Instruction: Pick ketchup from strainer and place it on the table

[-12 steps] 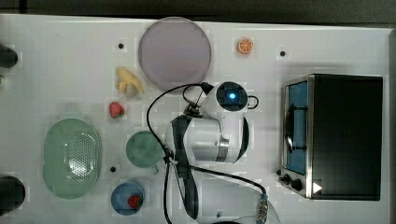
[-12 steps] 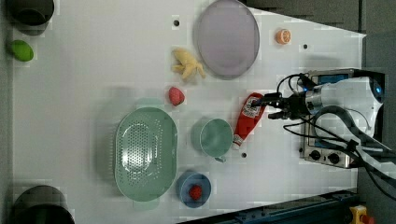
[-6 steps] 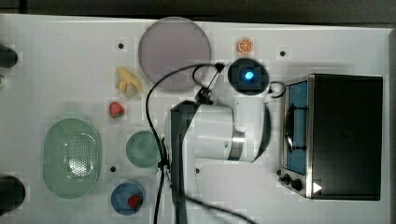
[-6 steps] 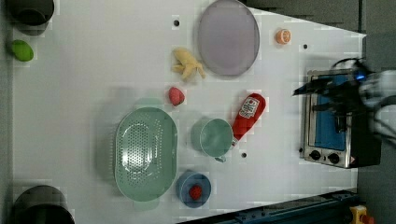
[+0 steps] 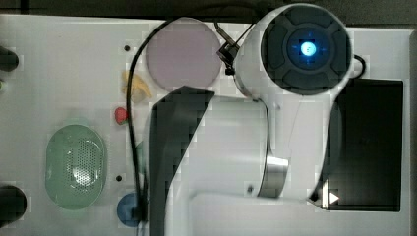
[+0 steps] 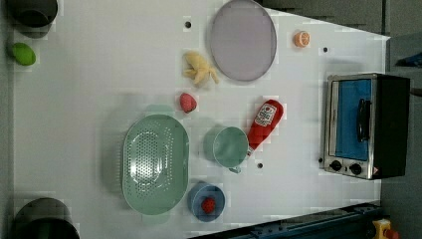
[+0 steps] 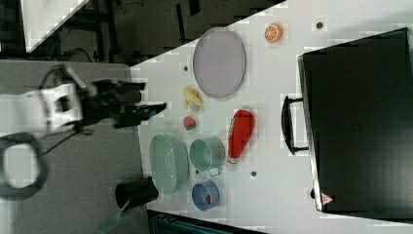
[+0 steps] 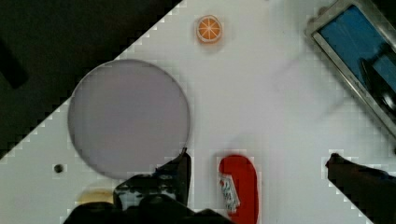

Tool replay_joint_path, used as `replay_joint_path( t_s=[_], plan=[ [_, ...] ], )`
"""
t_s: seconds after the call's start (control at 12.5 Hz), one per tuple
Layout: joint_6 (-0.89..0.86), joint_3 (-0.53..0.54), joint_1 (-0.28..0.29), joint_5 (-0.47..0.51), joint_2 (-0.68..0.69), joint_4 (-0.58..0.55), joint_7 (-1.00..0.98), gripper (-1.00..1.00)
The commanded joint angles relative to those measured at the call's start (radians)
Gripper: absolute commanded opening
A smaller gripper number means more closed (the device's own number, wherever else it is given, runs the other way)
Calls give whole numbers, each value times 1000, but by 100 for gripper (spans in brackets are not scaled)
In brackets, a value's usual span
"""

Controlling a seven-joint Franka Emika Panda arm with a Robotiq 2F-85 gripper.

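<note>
The ketchup lies on its side on the white table, cap toward the round green cup; the right view has the ketchup beside that cup too. The pale green strainer holds nothing. My gripper hangs open well above the ketchup, its dark fingers wide apart with nothing between them. In the right view the gripper stands high, off the right view's left of the table. In the top view the arm hides the ketchup.
A grey plate, bananas, a strawberry and an orange slice lie on the table. A blue bowl holds a red piece. A toaster oven stands at the left view's right. Dark cups sit at the corners.
The open gripper has pulled away from the ketchup and risen, leaving the left view and looming larger in the top view. The ketchup stays lying beside the cup.
</note>
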Motion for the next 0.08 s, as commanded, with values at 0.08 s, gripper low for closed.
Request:
replay_joint_path(
  t_s=[0.08],
  plan=[
    [-115,18,15,12,33,31,131,100]
  ],
)
